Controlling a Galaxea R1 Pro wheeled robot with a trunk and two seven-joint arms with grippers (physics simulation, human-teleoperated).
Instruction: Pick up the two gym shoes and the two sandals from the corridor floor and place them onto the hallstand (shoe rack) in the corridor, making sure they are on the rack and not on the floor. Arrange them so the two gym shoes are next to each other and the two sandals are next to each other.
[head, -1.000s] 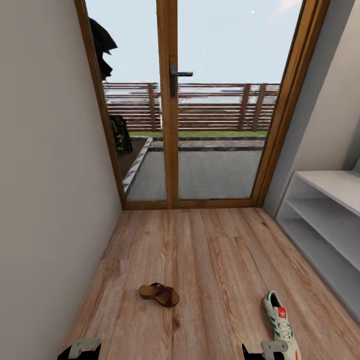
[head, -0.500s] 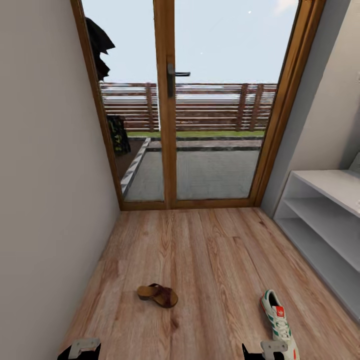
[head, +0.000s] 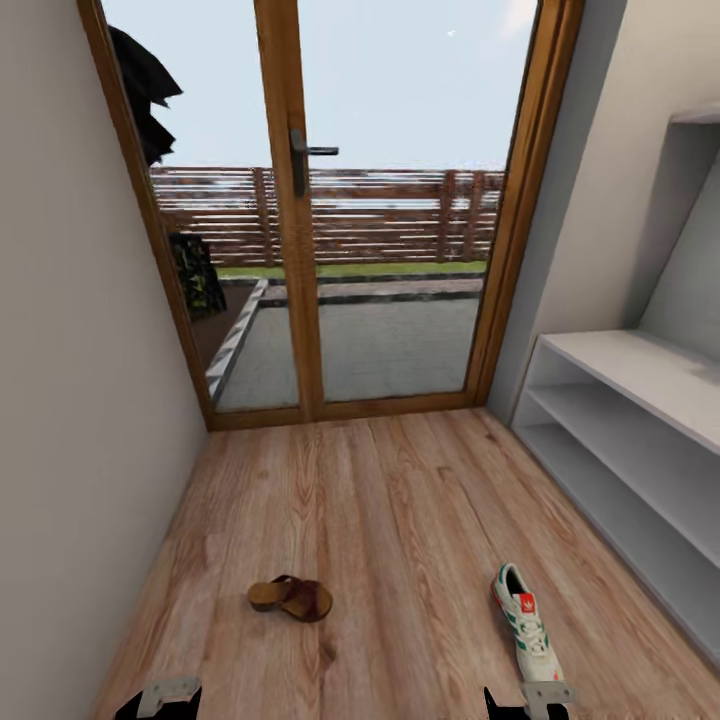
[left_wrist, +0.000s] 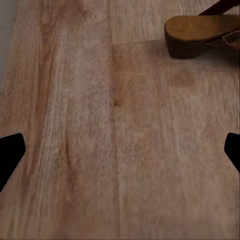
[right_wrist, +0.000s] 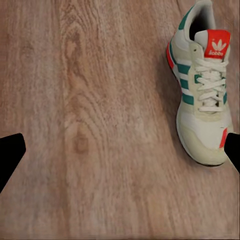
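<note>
Wood-plank corridor floor is seen running up to a glazed door with a timber frame at twelve o'clock. One sandal lies on the planks at about seven o'clock in the head view, near the lower middle; its tan heel is also caught by the left wrist camera. One gym shoe lies at about five o'clock, heel pointed toward the door — it is well apart from the sandal and shown from above by the right wrist camera. The hallstand is set along the wall at three o'clock, its shelves bare where visible. The left gripper and the right gripper are both spread wide over the floor — nothing is held between the fingertips.
</note>
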